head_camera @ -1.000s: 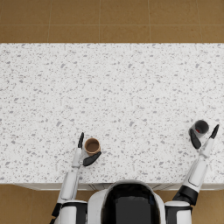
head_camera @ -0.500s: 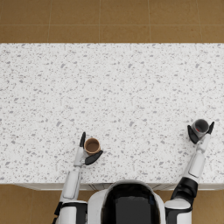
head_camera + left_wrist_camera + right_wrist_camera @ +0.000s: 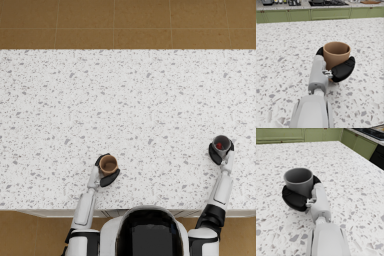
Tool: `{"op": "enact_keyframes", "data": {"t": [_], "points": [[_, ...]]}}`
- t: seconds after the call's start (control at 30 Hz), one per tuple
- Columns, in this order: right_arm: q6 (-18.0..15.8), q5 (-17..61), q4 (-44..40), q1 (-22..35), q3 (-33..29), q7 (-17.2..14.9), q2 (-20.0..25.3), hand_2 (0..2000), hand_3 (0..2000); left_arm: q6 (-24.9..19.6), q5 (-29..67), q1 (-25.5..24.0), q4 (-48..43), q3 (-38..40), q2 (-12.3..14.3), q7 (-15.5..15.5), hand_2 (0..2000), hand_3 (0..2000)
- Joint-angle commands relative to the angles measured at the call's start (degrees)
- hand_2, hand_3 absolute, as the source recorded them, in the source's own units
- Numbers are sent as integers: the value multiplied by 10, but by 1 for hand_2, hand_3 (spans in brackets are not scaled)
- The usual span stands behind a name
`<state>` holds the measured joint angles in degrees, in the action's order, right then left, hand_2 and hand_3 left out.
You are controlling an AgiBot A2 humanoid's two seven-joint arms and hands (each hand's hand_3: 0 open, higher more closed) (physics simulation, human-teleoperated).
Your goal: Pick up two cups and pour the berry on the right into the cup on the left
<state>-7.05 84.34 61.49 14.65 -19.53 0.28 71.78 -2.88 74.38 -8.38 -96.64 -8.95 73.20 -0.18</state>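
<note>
Left hand wraps the brown cup; right hand wraps the grey cup, red berry inside. Both stand upright on the tabletop; the brown cup lies well apart, toward nine o'clock.

A white speckled terrazzo surface fills most of the head view, with brown tiled floor beyond its far edge. Both wrist views show green cabinet fronts past the surface. A dark stovetop sits on the cabinet counter behind them.
</note>
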Motion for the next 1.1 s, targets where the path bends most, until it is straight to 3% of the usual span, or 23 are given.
{"op": "enact_keyframes", "data": {"t": [0.03, 0.2, 0.3, 0.33, 0.63, 1.1], "points": [[-2, 0, 152, -45, 27, 0, 13, 2000, 1280, 2, 0, 18, -46, -11, 9, 0, 2000, 1280], [18, 0, 340, -65, 107, 0, 21, 2000, 1280, 9, 0, 75, -44, -42, 45, 0, 2000, 1280], [23, 18, 387, -54, 152, 1, 22, 2000, 1280, 9, 18, 104, -29, -56, 65, -1, 2000, 1280], [24, 36, 412, -50, 185, 1, 24, 2000, 1280, 9, 36, 134, -13, -61, 83, 0, 2000, 1280], [18, 200, 420, 3, 234, 1, 45, 2000, 1280, 8, 185, 189, 35, -92, 118, 0, 2000, 1280], [14, 457, 460, 57, 317, 2, 83, 2000, 1280, 6, 208, 213, 74, -117, 140, 1, 2000, 1280]]}}
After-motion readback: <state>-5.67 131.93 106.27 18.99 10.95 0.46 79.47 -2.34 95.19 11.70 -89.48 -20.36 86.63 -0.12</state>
